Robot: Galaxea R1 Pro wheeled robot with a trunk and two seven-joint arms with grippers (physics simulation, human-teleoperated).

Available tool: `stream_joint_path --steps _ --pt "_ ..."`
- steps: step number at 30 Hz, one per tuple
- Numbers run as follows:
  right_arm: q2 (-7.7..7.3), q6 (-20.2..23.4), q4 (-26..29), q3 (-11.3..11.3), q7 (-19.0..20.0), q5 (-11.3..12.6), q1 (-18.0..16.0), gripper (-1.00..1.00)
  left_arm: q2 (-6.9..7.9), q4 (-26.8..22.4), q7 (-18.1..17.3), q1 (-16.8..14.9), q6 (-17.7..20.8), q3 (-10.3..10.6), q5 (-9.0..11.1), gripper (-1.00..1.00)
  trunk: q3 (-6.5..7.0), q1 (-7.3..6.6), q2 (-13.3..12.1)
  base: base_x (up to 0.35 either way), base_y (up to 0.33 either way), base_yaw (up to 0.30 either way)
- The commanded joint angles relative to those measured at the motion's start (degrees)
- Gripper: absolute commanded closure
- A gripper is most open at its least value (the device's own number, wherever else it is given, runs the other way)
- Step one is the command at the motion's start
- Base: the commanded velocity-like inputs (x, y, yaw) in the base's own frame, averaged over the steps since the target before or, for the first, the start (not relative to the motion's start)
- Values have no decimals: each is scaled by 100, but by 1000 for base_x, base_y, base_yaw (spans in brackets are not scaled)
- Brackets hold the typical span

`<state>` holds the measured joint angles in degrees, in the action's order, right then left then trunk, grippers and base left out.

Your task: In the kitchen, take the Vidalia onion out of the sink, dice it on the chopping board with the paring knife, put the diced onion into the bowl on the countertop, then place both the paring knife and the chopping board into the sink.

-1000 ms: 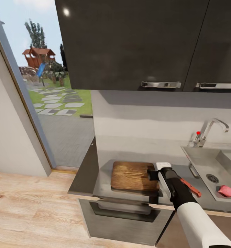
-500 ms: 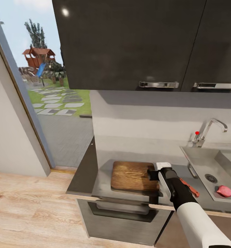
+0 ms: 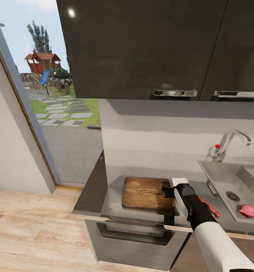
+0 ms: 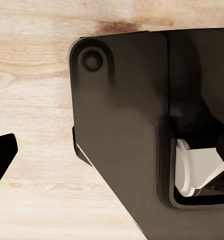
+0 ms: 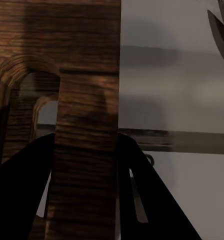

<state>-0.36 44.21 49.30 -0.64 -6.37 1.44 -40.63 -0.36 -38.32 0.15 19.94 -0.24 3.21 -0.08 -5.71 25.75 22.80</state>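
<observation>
The right tool [image 3: 168, 191] sits at the right end of the chopping board [image 3: 146, 192], and in the right wrist view its two dark fingers [image 5: 27, 190] stand on either side of the strip of wood beside the board's handle slot, closed onto that strip. The board lies flat on the counter [image 3: 115, 196], near the counter's left end, its long side running left to right. The right arm, dark at the wrist and white further back, reaches in from the near right.

Just right of the arm the paring knife [image 3: 209, 206] lies on the counter between board and sink, red-orange handle showing, its blade partly hidden behind the arm; a dark pointed tip [image 5: 223, 35] shows in the right wrist view. Further right is the sink [image 3: 217, 177], with the pink-red onion [image 3: 248, 210] resting in the basin near the round drain [image 3: 233, 196]. The curved chrome faucet [image 3: 233, 141] with its small red knob rises at the far edge.

The left tool: a dark tip [image 4: 2, 155] shows in the left wrist view over pale wooden floor [image 4: 37, 75], beside a dark robot part; whether it is open or closed I cannot tell.

Dark wall cabinets [image 3: 142, 49] hang above the counter, and a doorway at left opens onto a garden
</observation>
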Motion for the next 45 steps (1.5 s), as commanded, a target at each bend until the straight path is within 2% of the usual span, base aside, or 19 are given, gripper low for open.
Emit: stream_joint_path --steps 1,10,11,30,34,35,38,45 --pt "-2 26 4 -3 -22 23 -5 100 1 -9 2 1 -2 4 -1 -100 -11 4 12 5 0 0" --pt "1 26 4 -6 -22 23 -4 100 1 0 1 1 -2 4 -1 -100 -11 4 12 1 0 0" --pt "1 26 6 -6 -22 23 -3 -100 1 0 0 1 -2 4 -1 -100 -11 4 12 0 0 0" --pt "-9 19 99 0 -16 32 1 -100 1 0 0 1 -2 4 -1 -100 -11 4 12 0 0 0" --pt "-29 45 605 5 -14 32 1 -100 0 0 2 1 -2 4 -1 -100 -11 4 12 0 0 0" --pt "-32 65 944 -2 -15 32 2 -100 0 -3 2 1 -2 4 -1 -100 -11 4 12 0 0 0" --pt "-32 80 1261 -9 -14 37 6 -100 1 -7 3 1 -2 4 -1 -100 -11 4 12 -5 0 0" --pt "-25 88 1527 -15 -13 41 22 -100 1 -5 2 1 -9 4 -1 -100 -11 4 12 -193 0 0"
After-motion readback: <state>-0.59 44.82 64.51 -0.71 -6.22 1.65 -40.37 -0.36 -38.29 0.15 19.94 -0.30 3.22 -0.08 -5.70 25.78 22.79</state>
